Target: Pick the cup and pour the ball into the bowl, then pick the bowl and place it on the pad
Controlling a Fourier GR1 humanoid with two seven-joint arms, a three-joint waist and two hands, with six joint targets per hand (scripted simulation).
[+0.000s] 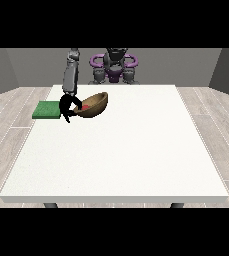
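Note:
A brown wooden bowl (95, 104) hangs tilted just above the table (121, 150) at the back left, its open side turned toward the view's left. A small red ball (85, 107) shows inside it near the low rim. The hand at the view's left (67, 106) is curled over that low rim and holds the bowl. A flat green pad (48, 109) lies on the table directly left of that hand. No cup shows anywhere. The other hand is out of view.
The robot's grey and purple torso (114, 64) stands behind the table's far edge. The arm (71, 75) at the view's left comes straight down to the bowl. White tabletop stretches to the right and toward the camera.

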